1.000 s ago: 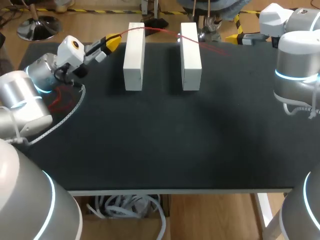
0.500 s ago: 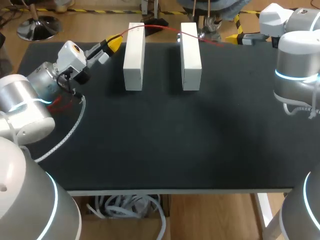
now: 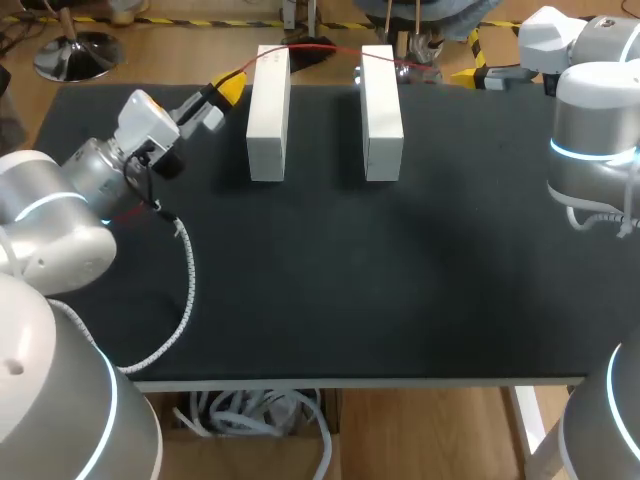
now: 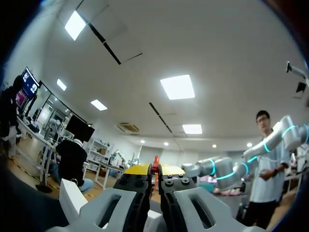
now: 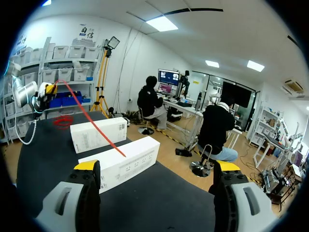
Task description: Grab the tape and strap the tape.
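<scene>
Toward the upper left of the head view, the left gripper (image 3: 224, 88) is seen shut on the red tape (image 3: 322, 48), its fingers drawn narrow with the strip pinched between them. This is borne out by the left wrist view, where a sliver of red shows between the closed yellow tips. From that grip the tape is carried over the far end of the left white block (image 3: 268, 115), across the gap, and over the far end of the right white block (image 3: 381, 115). Its loose end sticks out in the air just past that block, near the back edge of the table (image 3: 400, 280).

A red loop (image 5: 63, 122) is seen on the table beside the left arm; whether it is joined to the held strip cannot be told. At the upper right of the head view the right gripper (image 5: 157, 166) is held near the loose end but apart from it, with its fingers spread wide and nothing between them.

The grabbing may be counted as done. The strapping is judged only begun: the tape is held in the air above both blocks but appears neither pulled tight nor fastened. The loose end has not yet been taken, most likely a job for the right gripper, and the strip would then need to be drawn taut over the blocks
</scene>
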You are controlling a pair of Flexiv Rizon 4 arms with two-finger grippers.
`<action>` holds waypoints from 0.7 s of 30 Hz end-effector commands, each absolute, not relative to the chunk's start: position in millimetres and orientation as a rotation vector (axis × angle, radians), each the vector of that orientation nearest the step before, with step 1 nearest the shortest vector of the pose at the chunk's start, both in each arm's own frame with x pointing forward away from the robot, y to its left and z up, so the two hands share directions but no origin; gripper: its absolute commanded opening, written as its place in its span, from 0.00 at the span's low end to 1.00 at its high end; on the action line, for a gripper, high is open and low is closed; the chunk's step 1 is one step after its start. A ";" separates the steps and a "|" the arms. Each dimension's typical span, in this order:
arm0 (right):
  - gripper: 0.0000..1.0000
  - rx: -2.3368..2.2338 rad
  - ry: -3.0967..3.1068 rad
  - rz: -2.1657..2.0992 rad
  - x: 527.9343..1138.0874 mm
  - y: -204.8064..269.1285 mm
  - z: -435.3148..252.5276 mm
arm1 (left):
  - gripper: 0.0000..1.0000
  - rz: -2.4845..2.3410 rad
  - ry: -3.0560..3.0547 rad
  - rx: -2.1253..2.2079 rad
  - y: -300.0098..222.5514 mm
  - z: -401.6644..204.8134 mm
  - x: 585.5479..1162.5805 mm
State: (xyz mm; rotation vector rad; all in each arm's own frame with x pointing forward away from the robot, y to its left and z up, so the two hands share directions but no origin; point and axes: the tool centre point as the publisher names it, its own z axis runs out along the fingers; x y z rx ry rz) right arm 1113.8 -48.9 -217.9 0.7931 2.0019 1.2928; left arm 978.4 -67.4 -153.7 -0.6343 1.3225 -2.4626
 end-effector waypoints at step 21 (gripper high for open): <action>1.00 0.793 2.003 1.293 1114.0 -49.3 -217.9 | 0.00 -2.524 1.261 -0.667 -58.6 -153.3 980.4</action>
